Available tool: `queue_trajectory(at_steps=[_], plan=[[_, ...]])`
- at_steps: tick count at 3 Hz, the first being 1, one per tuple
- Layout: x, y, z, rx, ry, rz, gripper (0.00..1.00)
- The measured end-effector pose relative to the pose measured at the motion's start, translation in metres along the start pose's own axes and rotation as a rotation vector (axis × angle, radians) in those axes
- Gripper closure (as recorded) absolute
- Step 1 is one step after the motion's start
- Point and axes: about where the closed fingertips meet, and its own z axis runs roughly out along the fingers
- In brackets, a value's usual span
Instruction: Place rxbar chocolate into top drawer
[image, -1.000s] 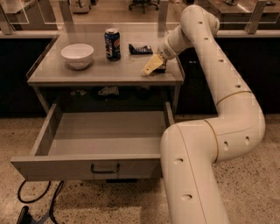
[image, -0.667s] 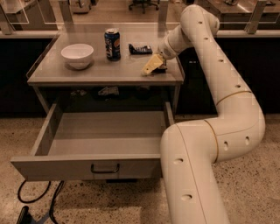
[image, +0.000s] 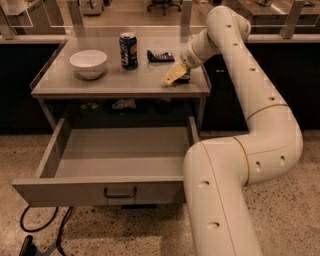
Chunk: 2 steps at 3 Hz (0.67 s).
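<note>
Camera view: gripper (image: 175, 75) is low over the tabletop (image: 140, 82), at about 4 o'clock from its centre and close to the right front corner. How wide it stands: cannot tell. A small dark piece touching its right side, mostly hidden, is read as the rxbar chocolate (image: 184, 78); whether it is held or only touched, cannot tell. A dark snack packet (image: 160, 55) lies flat at 3 o'clock, apart from the gripper. Pepsi can (image: 128, 50) upright at 12, white bowl (image: 88, 63) at 9, both back from the front edge. Top drawer (image: 120, 150) stands open below that edge, its grey floor showing wall to wall, handle (image: 120, 192) mid-panel. Arm (image: 260, 130) covers the drawer's right front corner. Cables (image: 42, 227) on the floor at 7 o'clock.
</note>
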Motion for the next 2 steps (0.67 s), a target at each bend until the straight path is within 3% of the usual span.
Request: queue_trajectory(at_steps=[2], plan=[[-0.0016, 0.0013, -0.0017, -0.002, 0.006, 0.007, 0.0]])
